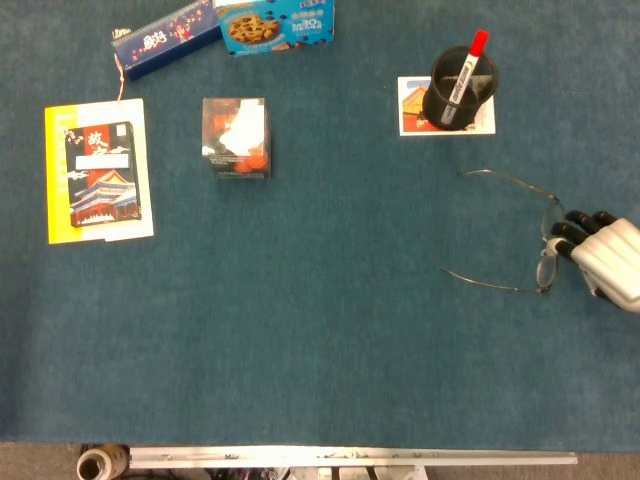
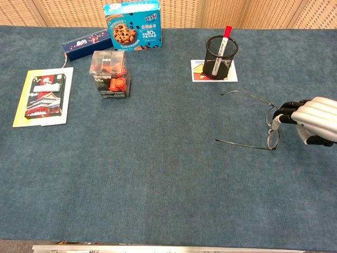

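Where the table's blue cloth meets the right edge of both views, one hand works at a pair of glasses; positions are read as clock directions from the middle of the head view.

Right hand (image 1: 608, 258): at 3 o'clock, fingers curled onto the front of the glasses frame, touching it at the bridge; the pictures do not show whether the frame is lifted off the cloth.

Glasses (image 1: 545, 262): thin wire frame at 3 o'clock, temples unfolded and pointing toward 9 o'clock, one temple (image 2: 243, 145) lying along the cloth and the other (image 2: 247, 96) nearer the pen holder.

Left hand: appears in neither view.

Pen holder (image 1: 462, 87): black mesh cup at 1 o'clock, standing on a picture card (image 1: 412, 108), with a red-capped marker (image 1: 466, 72) leaning in it.

Clear box (image 1: 236, 137): at 11 o'clock, with orange and black contents.

Cookie box (image 1: 276, 24): at 12 o'clock, a dark blue carton (image 1: 166, 38) just beside it.

Booklet (image 1: 98, 170): at 9 o'clock, dark cover lying on a yellow sheet.
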You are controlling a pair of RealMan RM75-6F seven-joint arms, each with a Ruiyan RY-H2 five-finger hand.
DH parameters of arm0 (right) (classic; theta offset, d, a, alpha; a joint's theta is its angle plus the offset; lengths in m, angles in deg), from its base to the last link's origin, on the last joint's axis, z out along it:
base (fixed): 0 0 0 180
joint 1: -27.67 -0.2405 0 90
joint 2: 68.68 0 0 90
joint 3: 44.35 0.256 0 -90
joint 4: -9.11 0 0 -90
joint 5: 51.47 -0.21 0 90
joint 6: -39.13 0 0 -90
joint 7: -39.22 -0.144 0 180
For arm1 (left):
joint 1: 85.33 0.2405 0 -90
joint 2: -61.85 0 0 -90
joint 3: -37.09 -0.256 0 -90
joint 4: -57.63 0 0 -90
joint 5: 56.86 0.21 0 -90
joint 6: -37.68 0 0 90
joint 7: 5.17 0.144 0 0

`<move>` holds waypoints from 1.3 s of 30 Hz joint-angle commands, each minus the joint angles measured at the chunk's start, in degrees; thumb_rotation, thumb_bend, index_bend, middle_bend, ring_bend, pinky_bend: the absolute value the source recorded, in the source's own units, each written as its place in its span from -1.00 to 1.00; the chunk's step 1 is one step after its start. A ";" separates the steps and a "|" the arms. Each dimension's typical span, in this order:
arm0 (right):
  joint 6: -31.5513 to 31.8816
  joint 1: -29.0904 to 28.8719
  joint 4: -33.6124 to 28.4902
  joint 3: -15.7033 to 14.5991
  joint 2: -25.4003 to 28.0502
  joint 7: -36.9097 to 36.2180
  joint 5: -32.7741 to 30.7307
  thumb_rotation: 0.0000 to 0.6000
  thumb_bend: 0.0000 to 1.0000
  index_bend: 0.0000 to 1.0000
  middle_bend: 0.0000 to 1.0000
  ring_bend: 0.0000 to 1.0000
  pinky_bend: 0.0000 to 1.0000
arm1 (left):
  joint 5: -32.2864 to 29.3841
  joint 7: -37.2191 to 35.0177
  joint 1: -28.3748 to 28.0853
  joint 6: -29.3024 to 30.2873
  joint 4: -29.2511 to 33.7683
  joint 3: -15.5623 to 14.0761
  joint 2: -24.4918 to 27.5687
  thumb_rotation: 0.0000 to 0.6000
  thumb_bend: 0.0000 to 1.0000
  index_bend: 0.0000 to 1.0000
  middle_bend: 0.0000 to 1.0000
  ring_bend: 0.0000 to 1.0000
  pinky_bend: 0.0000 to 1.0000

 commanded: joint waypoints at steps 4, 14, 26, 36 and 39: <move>0.02 0.42 -0.81 -0.45 0.75 0.95 -0.58 1.00 1.00 -0.35 -0.52 -0.69 -0.44 | -0.03 0.21 -0.01 -0.07 0.00 0.00 -0.06 1.00 0.04 -0.11 0.03 -0.01 0.25; 0.32 1.58 -2.31 -1.38 2.20 2.73 -1.62 1.00 1.00 -0.35 -0.52 -0.69 -0.44 | -0.33 0.77 -0.15 -0.51 -0.21 -0.01 -0.24 1.00 0.04 -0.11 0.03 -0.01 0.25; 1.42 3.16 -3.00 -1.92 3.16 3.26 -2.67 1.00 1.00 -0.35 -0.52 -0.69 -0.44 | -0.55 1.57 -0.22 -1.14 -0.26 -0.30 -0.44 1.00 0.04 -0.11 0.03 -0.01 0.25; 2.97 3.57 -4.08 -2.08 3.88 2.25 -1.03 1.00 1.00 -0.35 -0.52 -0.69 -0.46 | -0.89 1.98 -0.12 -1.31 -0.25 -0.39 -0.52 1.00 0.04 -0.11 0.03 -0.01 0.25; 4.19 3.63 -4.85 -2.06 4.31 1.18 0.34 1.00 1.00 -0.35 -0.52 -0.69 -0.46 | -0.92 2.01 -0.07 -1.34 -0.19 -0.46 -0.48 1.00 0.04 -0.11 0.03 -0.01 0.25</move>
